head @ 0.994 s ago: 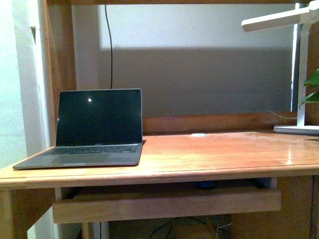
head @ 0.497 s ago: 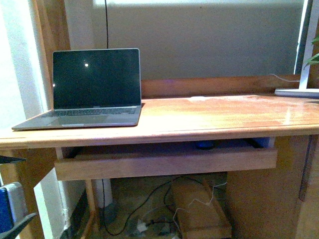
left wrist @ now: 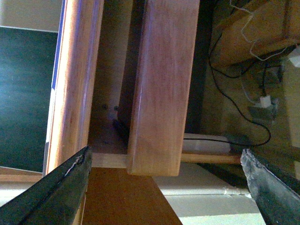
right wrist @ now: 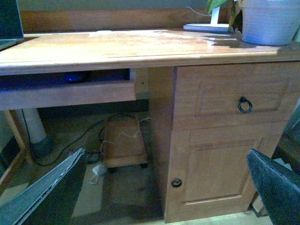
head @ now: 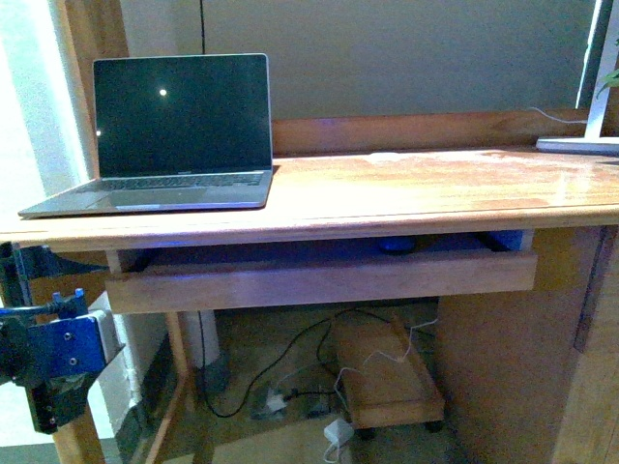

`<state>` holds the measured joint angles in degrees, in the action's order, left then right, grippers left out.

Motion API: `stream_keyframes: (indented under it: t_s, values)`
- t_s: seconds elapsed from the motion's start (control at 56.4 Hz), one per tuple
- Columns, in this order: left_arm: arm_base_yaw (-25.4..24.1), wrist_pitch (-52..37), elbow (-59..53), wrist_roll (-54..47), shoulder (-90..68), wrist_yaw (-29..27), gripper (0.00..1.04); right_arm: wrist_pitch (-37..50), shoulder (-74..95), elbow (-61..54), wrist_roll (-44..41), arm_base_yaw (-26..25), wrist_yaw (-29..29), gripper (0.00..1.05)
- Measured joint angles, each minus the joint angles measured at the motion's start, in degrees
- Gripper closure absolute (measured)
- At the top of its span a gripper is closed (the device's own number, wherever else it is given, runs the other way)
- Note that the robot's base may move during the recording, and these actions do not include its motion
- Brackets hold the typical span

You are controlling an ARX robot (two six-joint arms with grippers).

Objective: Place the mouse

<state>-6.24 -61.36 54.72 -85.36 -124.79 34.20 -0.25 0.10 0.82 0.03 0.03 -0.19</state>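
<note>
The mouse is a small dark domed shape lying in the pull-out tray under the desk top, mostly hidden behind the tray's front board. It also shows in the right wrist view. My left gripper is open and empty, low beside the left end of the tray's front board. The left arm shows at the lower left of the front view. My right gripper is open and empty, low in front of the desk cabinet, to the right of the mouse.
An open laptop stands on the left of the wooden desk. A lamp base and a potted plant stand at the right. A drawer and door cabinet forms the right side. Cables and a wheeled wooden stand lie on the floor.
The front view has dropped lower, now showing the floor under the desk. My left arm has come into view at the lower left.
</note>
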Motion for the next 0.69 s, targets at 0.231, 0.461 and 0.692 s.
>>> stream_keyframes:
  t_s: [0.231,0.461,0.692]
  values:
    - [-0.1,1.1,9.8,-2.3,-7.9,1.8,0.07,0.0,0.0,0.0,0.0,0.0,0.0,0.00]
    - [0.7,0.7,15.6,-3.3,-13.1,2.8,0.07,0.0,0.0,0.0,0.0,0.0,0.0,0.00]
    - [1.7,0.2,21.0,-4.6,-16.9,3.9,0.07,0.0,0.0,0.0,0.0,0.0,0.0,0.00]
